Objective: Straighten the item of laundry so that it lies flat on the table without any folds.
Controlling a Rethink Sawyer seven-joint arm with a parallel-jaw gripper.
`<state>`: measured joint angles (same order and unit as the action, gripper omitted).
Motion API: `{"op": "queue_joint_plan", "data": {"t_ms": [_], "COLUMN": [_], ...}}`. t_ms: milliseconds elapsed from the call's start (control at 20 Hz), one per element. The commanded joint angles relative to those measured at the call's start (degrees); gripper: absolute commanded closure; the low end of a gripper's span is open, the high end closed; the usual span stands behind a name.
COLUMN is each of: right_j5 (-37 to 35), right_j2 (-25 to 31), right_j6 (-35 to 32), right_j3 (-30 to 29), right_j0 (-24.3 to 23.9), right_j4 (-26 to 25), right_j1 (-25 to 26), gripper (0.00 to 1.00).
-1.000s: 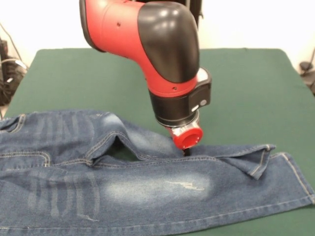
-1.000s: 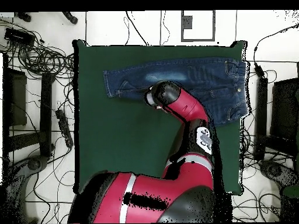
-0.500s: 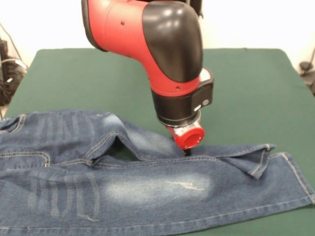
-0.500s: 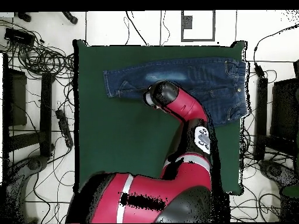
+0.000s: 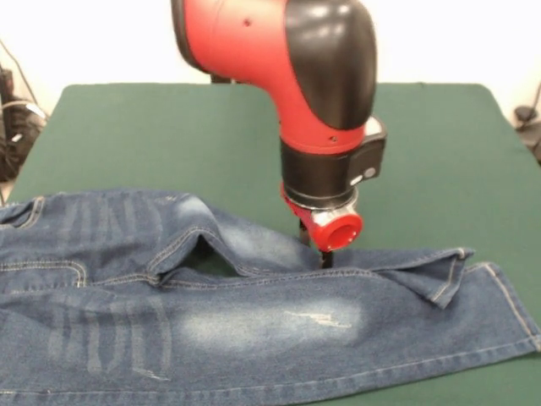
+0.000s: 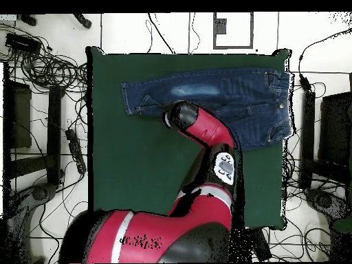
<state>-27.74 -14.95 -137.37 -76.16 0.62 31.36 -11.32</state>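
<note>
I am holding my end effector [image 5: 324, 254] low over the jeans [image 5: 254, 326], with its tips down at the cloth of the far leg, right where that leg runs alongside the near one; it is open, not pinching denim, and the tips are showing below the red cap in the front view, though my own arm is covering them in the overhead view. The jeans are lying along the far edge of the bench [image 5: 127, 135] from my base, stretched lengthwise across it, waistband toward one end and cuffs [image 5: 452, 275] toward the other. The near leg is lying fairly flat, but the far leg is bunched, with a raised ridge near the crotch [image 5: 199, 245] and its cuff turned over onto the near leg. So the fold I am working on is running away from my tips along the long axis of the leg, toward the cuff end. In my judgement the coming move is calling for a pull outward, across that axis and away from the near leg, to spread the two apart.
</note>
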Motion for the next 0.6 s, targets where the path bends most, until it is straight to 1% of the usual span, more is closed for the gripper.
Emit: {"op": "queue_joint_plan", "data": {"t_ms": [50, 200, 350, 500, 600], "right_j5": [8.9, 3.6, -1.4, -2.8, -3.2], "right_j2": [4.3, 3.0, 3.2, 4.0, 5.2], "right_j6": [-20.8, -20.9, -19.0, -18.6, -17.3], "right_j3": [-4.6, -5.4, -6.7, -7.8, -8.7], "right_j0": [8.4, 9.8, 9.6, 9.7, 9.0], "right_j4": [6.2, 5.8, 4.7, 4.8, 4.9], "right_j1": [2.1, -0.1, -3.2, -5.4, -6.9], "gripper": [0.0, 0.0, 0.0, 0.0, 0.0]}}
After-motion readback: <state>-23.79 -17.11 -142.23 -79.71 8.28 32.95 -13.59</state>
